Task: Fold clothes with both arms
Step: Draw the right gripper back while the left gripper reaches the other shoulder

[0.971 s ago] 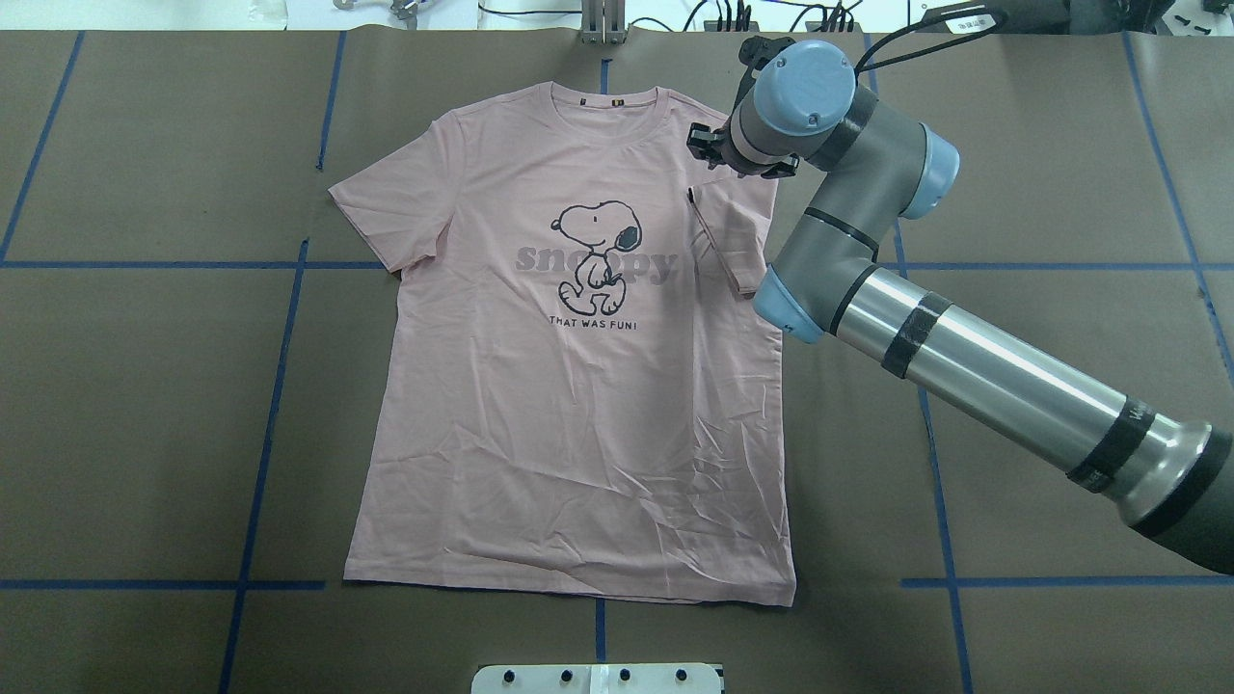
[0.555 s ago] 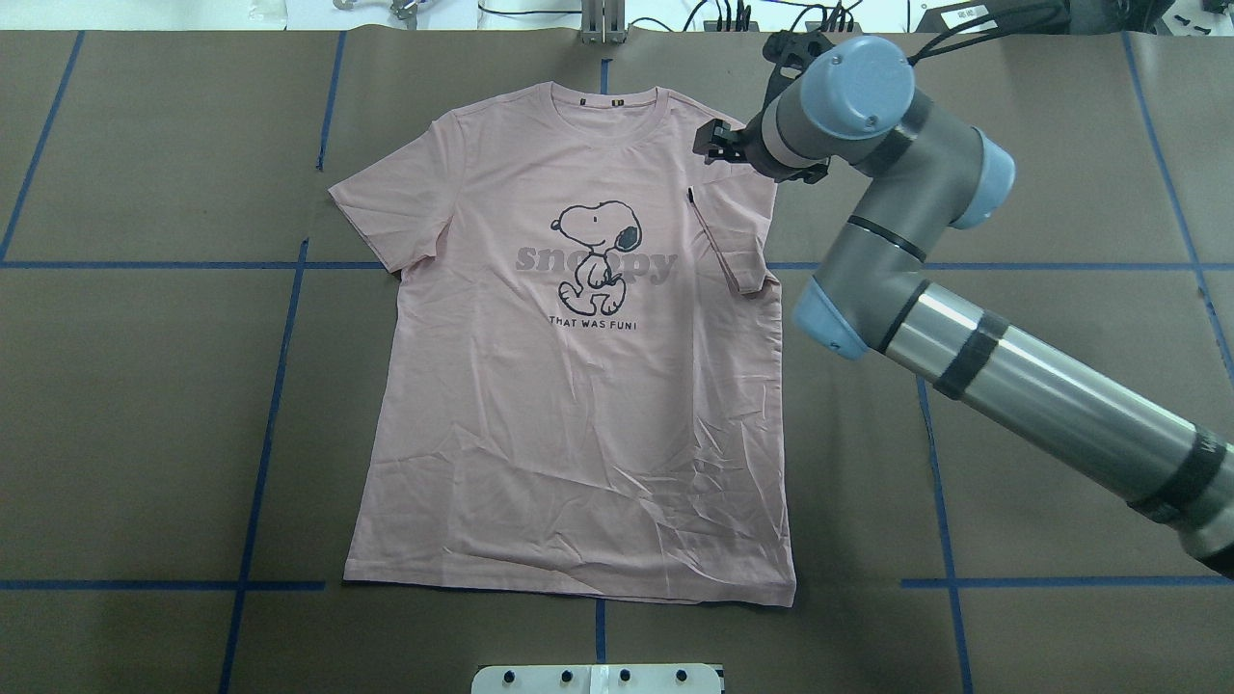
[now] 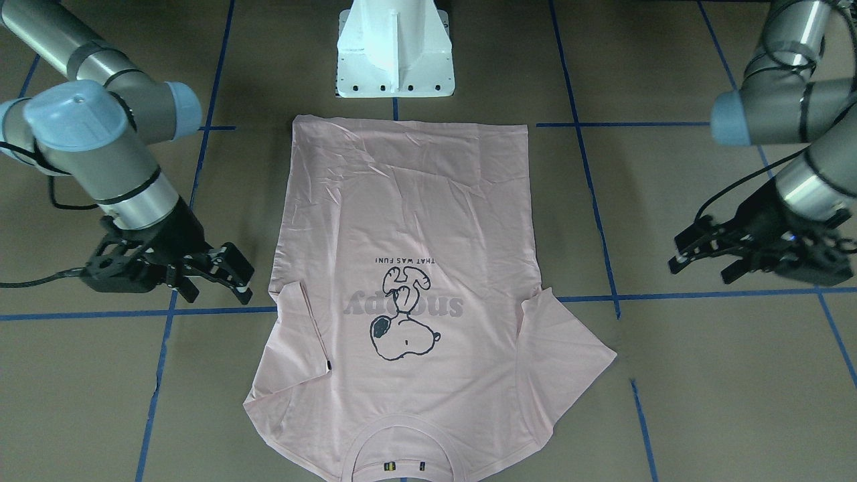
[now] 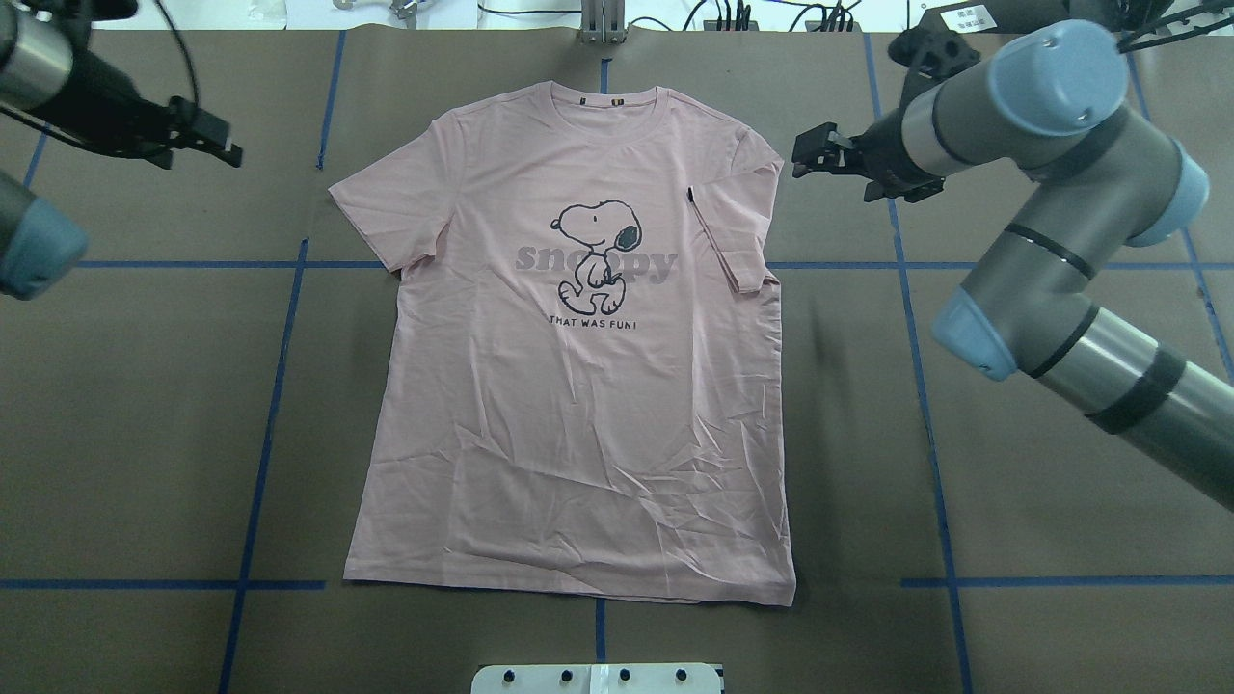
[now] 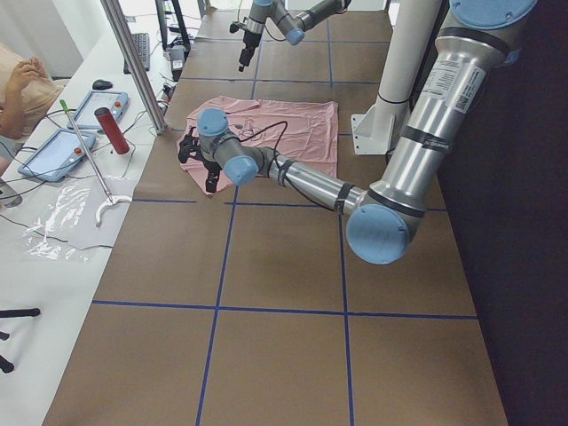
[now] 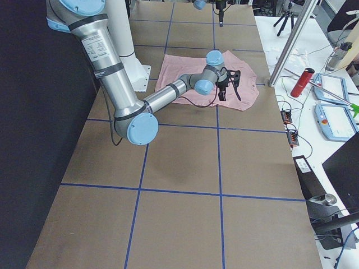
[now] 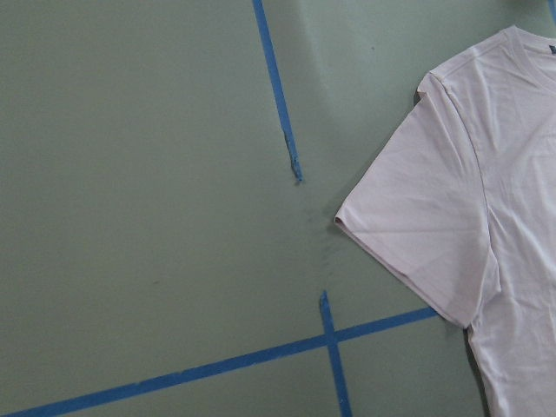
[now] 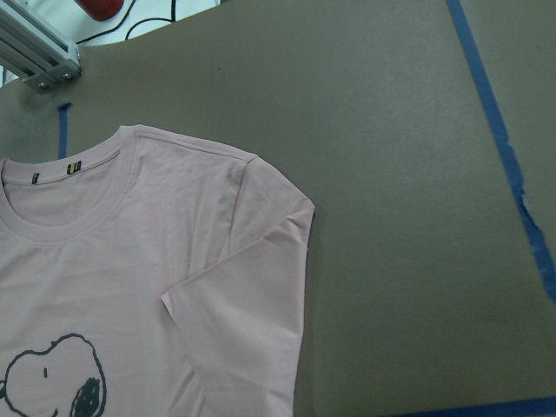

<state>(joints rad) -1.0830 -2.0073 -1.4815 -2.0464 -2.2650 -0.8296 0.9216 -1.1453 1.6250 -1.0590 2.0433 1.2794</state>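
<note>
The pale pink T-shirt (image 4: 578,386) lies flat on the brown table, dog print up and collar at the far edge. Its sleeve (image 4: 733,231) on the overhead view's right lies folded inward over the chest. The other sleeve (image 4: 386,207) is spread flat. My right gripper (image 4: 802,159) hovers open and empty just right of the folded sleeve's shoulder, clear of the cloth. My left gripper (image 4: 224,138) stands open and empty well left of the spread sleeve. The front-facing view also shows the right gripper (image 3: 217,291) and left gripper (image 3: 699,266) open beside the shirt (image 3: 415,201).
Blue tape lines (image 4: 270,386) grid the table. The white pedestal (image 3: 395,53) stands at the shirt's hem end. A side bench holds a red cylinder (image 5: 113,130) and tablets, near a metal post (image 5: 133,62). A person's hand (image 5: 22,80) shows at that bench.
My right gripper has drawn back to the right from over the folded sleeve's shoulder, off the shirt. The left arm has come into the overhead view at upper left. The shirt has not moved.
</note>
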